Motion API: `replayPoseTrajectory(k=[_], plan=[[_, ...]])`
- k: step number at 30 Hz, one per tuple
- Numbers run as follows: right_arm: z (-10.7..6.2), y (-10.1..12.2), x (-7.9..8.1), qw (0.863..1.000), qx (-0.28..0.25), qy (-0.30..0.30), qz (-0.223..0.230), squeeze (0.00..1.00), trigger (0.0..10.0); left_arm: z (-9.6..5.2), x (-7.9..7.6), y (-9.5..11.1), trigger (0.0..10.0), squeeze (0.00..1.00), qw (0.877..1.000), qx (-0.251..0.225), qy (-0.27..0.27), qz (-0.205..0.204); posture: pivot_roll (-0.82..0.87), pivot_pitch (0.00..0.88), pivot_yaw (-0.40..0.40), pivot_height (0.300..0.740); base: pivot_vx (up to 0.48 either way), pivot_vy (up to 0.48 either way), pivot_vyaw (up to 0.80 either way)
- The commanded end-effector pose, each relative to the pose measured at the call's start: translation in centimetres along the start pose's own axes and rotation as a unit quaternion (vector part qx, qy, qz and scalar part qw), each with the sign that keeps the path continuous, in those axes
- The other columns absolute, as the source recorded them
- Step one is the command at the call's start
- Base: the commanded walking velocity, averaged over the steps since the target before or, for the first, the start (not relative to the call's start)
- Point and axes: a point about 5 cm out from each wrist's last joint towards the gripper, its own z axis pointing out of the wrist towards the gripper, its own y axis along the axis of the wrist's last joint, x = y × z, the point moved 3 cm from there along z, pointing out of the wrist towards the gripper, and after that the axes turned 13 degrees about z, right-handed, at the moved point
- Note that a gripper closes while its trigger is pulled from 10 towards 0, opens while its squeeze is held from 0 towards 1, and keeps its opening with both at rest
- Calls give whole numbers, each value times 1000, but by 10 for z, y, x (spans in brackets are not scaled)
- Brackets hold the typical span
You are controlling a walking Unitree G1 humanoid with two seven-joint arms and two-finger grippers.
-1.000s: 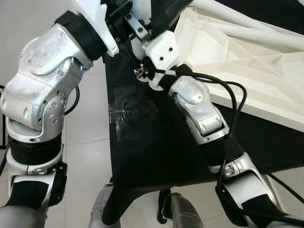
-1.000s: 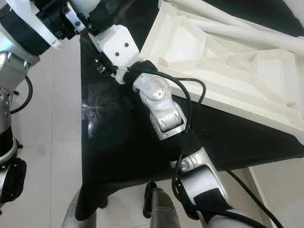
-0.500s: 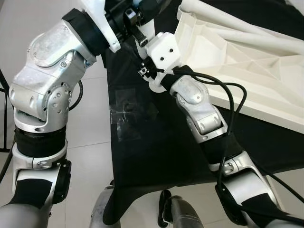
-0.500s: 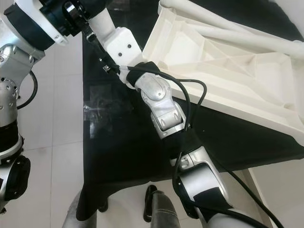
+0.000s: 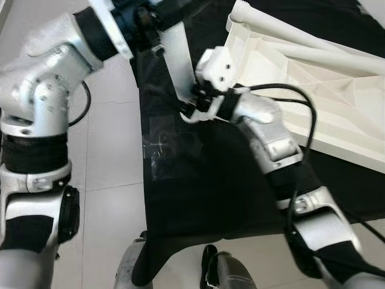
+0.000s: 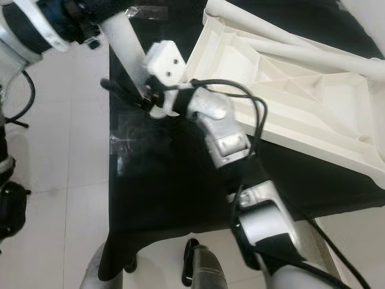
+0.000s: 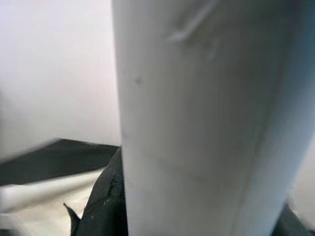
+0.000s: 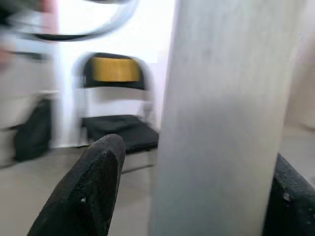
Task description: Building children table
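Observation:
A white round table leg (image 5: 180, 63) slants over the near left corner of the black-draped table (image 5: 198, 186). My left gripper (image 5: 144, 18) is shut on its upper end; the leg (image 7: 197, 123) looms close between that gripper's fingers. My right gripper (image 6: 137, 96) straddles the leg's lower end and is open. One black finger (image 8: 88, 191) stands off the leg (image 8: 221, 123) and the other finger (image 8: 288, 196) sits at its edge. The white tabletop (image 5: 319, 96) lies upside down to the right, ribs up.
Two more white legs (image 5: 307, 45) lie along the upturned tabletop. A patch of clear tape (image 5: 162, 144) is stuck on the cloth. Pale tiled floor (image 5: 108, 150) runs along the table's left side. A black cable (image 5: 301, 105) loops over my right forearm. A dark chair (image 8: 115, 98) stands beyond.
My left arm has turned, bringing the white leg down into view. My right wrist has turned and moved slightly right onto the leg's lower end.

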Motion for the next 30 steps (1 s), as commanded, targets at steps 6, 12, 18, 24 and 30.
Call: replayPoseTrajectory(k=[6,12,18,24,30], plan=[[21,-8,19,995,29,99,12,0,10000,24,-44,23,0,0,969,-98,-215,-70,168,181,-74,740,0,0,0],[21,-24,31,982,75,172,37,0,4706,27,-55,14,0,0,931,-97,-336,-103,157,182,-78,740,0,0,0],[24,-28,34,978,75,185,69,0,0,30,-46,7,0,0,925,-89,-356,-99,150,177,-77,740,0,0,0],[28,-27,34,978,68,179,81,0,0,33,-43,6,0,0,922,-90,-365,-94,141,169,-73,740,0,0,0],[30,-26,29,983,49,149,99,0,0,36,-41,4,0,0,919,-94,-373,-88,142,163,-72,740,0,0,0]])
